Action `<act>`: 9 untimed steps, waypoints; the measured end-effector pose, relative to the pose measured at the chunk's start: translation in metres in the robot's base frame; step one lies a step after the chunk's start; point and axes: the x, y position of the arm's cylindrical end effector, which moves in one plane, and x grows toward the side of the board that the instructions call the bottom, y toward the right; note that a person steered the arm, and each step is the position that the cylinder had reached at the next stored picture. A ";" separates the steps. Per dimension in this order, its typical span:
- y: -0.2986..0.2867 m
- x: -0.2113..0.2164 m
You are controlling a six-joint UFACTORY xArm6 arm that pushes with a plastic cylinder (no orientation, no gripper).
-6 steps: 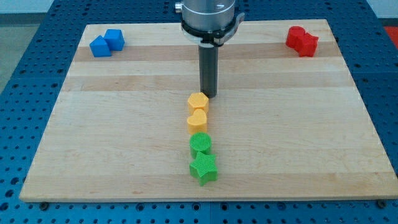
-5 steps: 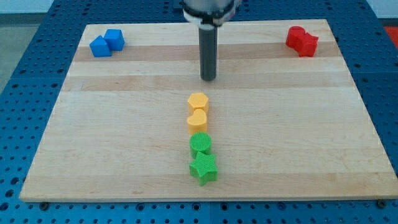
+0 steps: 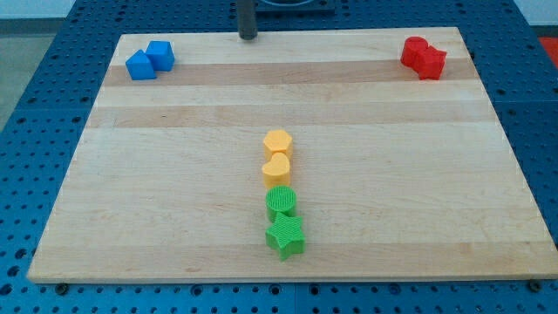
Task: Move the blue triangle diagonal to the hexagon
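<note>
The blue triangle [image 3: 139,66] lies at the board's top left, touching a blue cube [image 3: 160,55] on its right. The yellow hexagon [image 3: 278,142] sits near the board's middle, at the top of a column of blocks. My tip [image 3: 248,37] is at the board's top edge, left of centre. It is well to the right of the blue blocks and far above the hexagon, touching no block.
Below the hexagon lie a yellow heart [image 3: 276,168], a green circle [image 3: 282,202] and a green star [image 3: 286,236], in one column. Two red blocks [image 3: 424,57] sit together at the top right. The wooden board [image 3: 174,201] rests on a blue perforated table.
My tip has moved from just above the hexagon up to the board's top edge and a little left. No block has moved.
</note>
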 end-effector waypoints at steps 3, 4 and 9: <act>-0.055 -0.002; -0.073 -0.002; -0.217 0.002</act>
